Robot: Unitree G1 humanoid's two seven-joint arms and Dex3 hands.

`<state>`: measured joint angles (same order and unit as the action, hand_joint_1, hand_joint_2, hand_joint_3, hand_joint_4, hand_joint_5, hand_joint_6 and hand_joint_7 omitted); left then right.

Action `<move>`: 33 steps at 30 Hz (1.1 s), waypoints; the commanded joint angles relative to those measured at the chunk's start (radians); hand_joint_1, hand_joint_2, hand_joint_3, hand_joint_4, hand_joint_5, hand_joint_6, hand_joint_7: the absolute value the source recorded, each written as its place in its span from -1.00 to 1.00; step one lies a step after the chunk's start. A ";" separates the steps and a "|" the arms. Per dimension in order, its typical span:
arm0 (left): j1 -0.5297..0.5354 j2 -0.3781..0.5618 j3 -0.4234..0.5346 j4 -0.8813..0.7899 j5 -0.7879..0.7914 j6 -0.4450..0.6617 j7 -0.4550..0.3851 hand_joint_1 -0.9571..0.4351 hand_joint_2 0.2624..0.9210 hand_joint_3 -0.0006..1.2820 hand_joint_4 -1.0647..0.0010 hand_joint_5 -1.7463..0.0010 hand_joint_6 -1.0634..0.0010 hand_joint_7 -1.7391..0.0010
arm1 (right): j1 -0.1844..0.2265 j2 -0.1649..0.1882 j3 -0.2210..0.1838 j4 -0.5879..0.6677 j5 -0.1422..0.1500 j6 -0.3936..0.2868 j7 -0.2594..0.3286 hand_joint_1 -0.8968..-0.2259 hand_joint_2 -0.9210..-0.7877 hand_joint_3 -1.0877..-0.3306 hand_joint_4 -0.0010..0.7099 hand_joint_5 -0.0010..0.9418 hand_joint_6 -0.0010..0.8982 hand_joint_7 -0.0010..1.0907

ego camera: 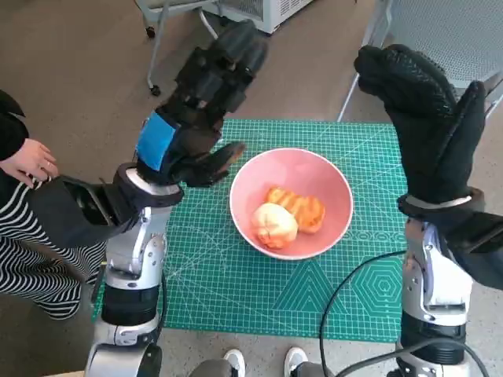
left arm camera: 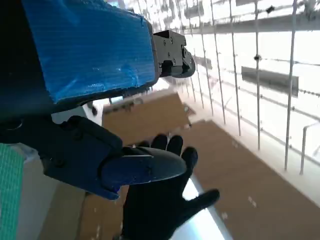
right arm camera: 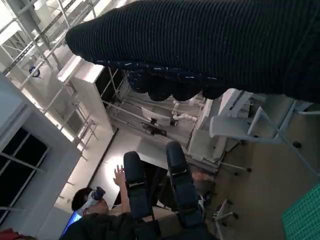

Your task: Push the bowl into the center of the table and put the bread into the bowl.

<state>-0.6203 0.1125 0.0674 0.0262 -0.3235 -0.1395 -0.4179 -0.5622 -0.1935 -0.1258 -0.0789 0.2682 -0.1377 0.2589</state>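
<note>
A: Quick pass, left to right. What's on the far left?

B: A person (ego camera: 20, 165) in a black top, seated at the table's left edge, arm close to my left forearm. Then my left hand (ego camera: 200, 98), raised above the green cutting mat (ego camera: 236, 290), fingers loosely apart, gripping nothing.

A: Task items?

B: Pink bowl (ego camera: 291, 203) sits about mid-mat, just right of my left hand. Two pieces of bread (ego camera: 287, 216) lie inside it, touching each other. I'd judge both steps finished.

A: So the step in hand?

B: Pulling clear. Best done by lifting both arms straight up and back, without brushing the bowl's rim on the way.

A: Right side?

B: My right hand (ego camera: 428, 118), gloved, held upright above the mat's right edge, fingers curled forward, thumb apart, holding nothing. The left wrist view shows the thumb apart too.

A: Obstacles?

B: A black cable (ego camera: 346, 290) loops over the mat near my right forearm; could snag. White chair frames (ego camera: 169, 23) stand beyond the table. Shoes (ego camera: 263, 361) show at the near edge.
</note>
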 commanded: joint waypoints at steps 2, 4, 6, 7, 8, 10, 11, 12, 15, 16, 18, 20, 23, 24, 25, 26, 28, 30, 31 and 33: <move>0.012 -0.009 -0.008 -0.003 0.023 -0.027 0.016 0.41 0.27 0.10 0.99 0.49 1.00 0.20 | 0.018 -0.003 -0.003 0.015 -0.008 0.005 0.000 -0.32 -1.00 0.18 -0.41 -1.00 -0.82 0.00; 0.014 -0.006 -0.011 -0.008 0.023 -0.023 0.016 0.43 0.28 0.11 1.00 0.47 1.00 0.20 | 0.019 -0.003 -0.003 0.014 -0.007 0.007 0.000 -0.32 -1.00 0.18 -0.40 -1.00 -0.82 0.00; 0.015 -0.002 -0.010 -0.013 0.014 -0.006 0.016 0.43 0.29 0.12 1.00 0.47 1.00 0.20 | 0.020 -0.002 -0.001 0.011 -0.007 0.009 -0.001 -0.32 -1.00 0.18 -0.40 -1.00 -0.82 0.00; 0.016 0.000 -0.010 -0.017 0.009 0.004 0.016 0.43 0.29 0.13 1.00 0.47 1.00 0.19 | 0.020 -0.001 -0.001 0.011 -0.005 0.010 0.000 -0.32 -1.00 0.18 -0.40 -1.00 -0.82 0.01; 0.017 0.001 -0.009 -0.020 0.005 0.011 0.016 0.43 0.29 0.13 1.00 0.47 1.00 0.19 | 0.021 0.000 0.000 0.010 -0.004 0.011 0.000 -0.32 -1.00 0.18 -0.40 -1.00 -0.82 0.01; 0.019 0.002 -0.011 -0.027 0.005 0.018 0.018 0.42 0.30 0.13 1.00 0.47 1.00 0.18 | 0.023 0.000 -0.001 0.008 -0.001 0.012 0.001 -0.32 -1.00 0.18 -0.40 -1.00 -0.82 0.01; 0.020 0.003 -0.011 -0.032 0.005 0.022 0.019 0.41 0.29 0.13 1.00 0.47 1.00 0.18 | 0.024 0.000 -0.001 0.007 0.000 0.013 0.001 -0.32 -1.00 0.18 -0.40 -1.00 -0.82 0.01; 0.021 0.003 -0.011 -0.035 0.005 0.026 0.020 0.41 0.29 0.13 1.00 0.47 1.00 0.17 | 0.025 0.000 -0.001 0.006 0.000 0.013 0.001 -0.32 -1.00 0.18 -0.40 -1.00 -0.82 0.01; 0.023 0.002 -0.011 -0.043 0.000 0.034 0.021 0.40 0.29 0.13 1.00 0.47 1.00 0.16 | 0.026 -0.001 -0.002 0.005 0.003 0.016 0.002 -0.31 -1.00 0.18 -0.41 -1.00 -0.82 0.01; 0.024 0.002 -0.011 -0.044 0.000 0.035 0.020 0.40 0.29 0.13 1.00 0.47 1.00 0.16 | 0.027 -0.001 -0.002 0.003 0.004 0.016 0.003 -0.31 -1.00 0.18 -0.41 -1.00 -0.82 0.01; 0.025 0.001 -0.010 -0.047 -0.002 0.038 0.020 0.40 0.29 0.13 1.00 0.48 1.00 0.15 | 0.028 -0.001 -0.001 0.001 0.004 0.018 0.002 -0.31 -1.00 0.18 -0.41 -1.00 -0.83 0.02; 0.025 0.001 -0.009 -0.048 -0.006 0.042 0.019 0.40 0.29 0.14 1.00 0.48 1.00 0.15 | 0.028 0.000 0.000 -0.001 0.003 0.020 0.001 -0.32 -1.00 0.19 -0.41 -1.00 -0.83 0.02; 0.026 0.001 -0.008 -0.051 -0.009 0.046 0.018 0.40 0.29 0.14 1.00 0.48 1.00 0.15 | 0.029 0.000 -0.001 -0.001 0.004 0.021 0.000 -0.33 -1.00 0.19 -0.40 -1.00 -0.83 0.02; 0.027 0.001 -0.008 -0.052 -0.008 0.047 0.019 0.40 0.29 0.14 1.00 0.47 1.00 0.15 | 0.029 0.000 -0.001 -0.002 0.004 0.022 0.000 -0.33 -1.00 0.19 -0.40 -1.00 -0.83 0.02; 0.028 0.002 -0.007 -0.052 -0.008 0.047 0.018 0.40 0.29 0.14 1.00 0.47 1.00 0.15 | 0.029 0.000 -0.001 -0.002 0.004 0.022 0.000 -0.33 -1.00 0.20 -0.40 -1.00 -0.83 0.02; 0.028 0.003 -0.007 -0.053 -0.008 0.047 0.018 0.40 0.29 0.14 1.00 0.47 1.00 0.15 | 0.030 0.000 -0.001 -0.002 0.004 0.023 0.000 -0.34 -1.00 0.20 -0.40 -1.00 -0.83 0.02; 0.029 0.005 -0.007 -0.053 -0.007 0.048 0.017 0.39 0.28 0.14 1.00 0.46 1.00 0.15 | 0.031 0.001 0.000 -0.005 0.003 0.023 0.000 -0.34 -1.00 0.20 -0.40 -1.00 -0.83 0.03; 0.030 0.005 -0.006 -0.052 -0.007 0.048 0.016 0.38 0.28 0.14 1.00 0.46 1.00 0.15 | 0.033 0.000 0.000 -0.007 0.003 0.023 0.000 -0.34 -1.00 0.20 -0.40 -1.00 -0.83 0.03; 0.030 0.005 -0.006 -0.052 -0.007 0.049 0.016 0.38 0.28 0.14 1.00 0.46 1.00 0.15 | 0.034 0.000 0.000 -0.007 0.003 0.023 -0.001 -0.34 -1.00 0.20 -0.40 -1.00 -0.83 0.03; 0.030 0.005 -0.006 -0.051 -0.010 0.050 0.016 0.37 0.28 0.14 1.00 0.46 1.00 0.15 | 0.035 0.000 -0.001 -0.007 0.003 0.023 0.001 -0.34 -1.00 0.20 -0.40 -1.00 -0.83 0.03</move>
<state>-0.6015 0.1130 0.0578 -0.0085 -0.3254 -0.0954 -0.4010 -0.5521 -0.1934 -0.1260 -0.0850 0.2717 -0.1307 0.2590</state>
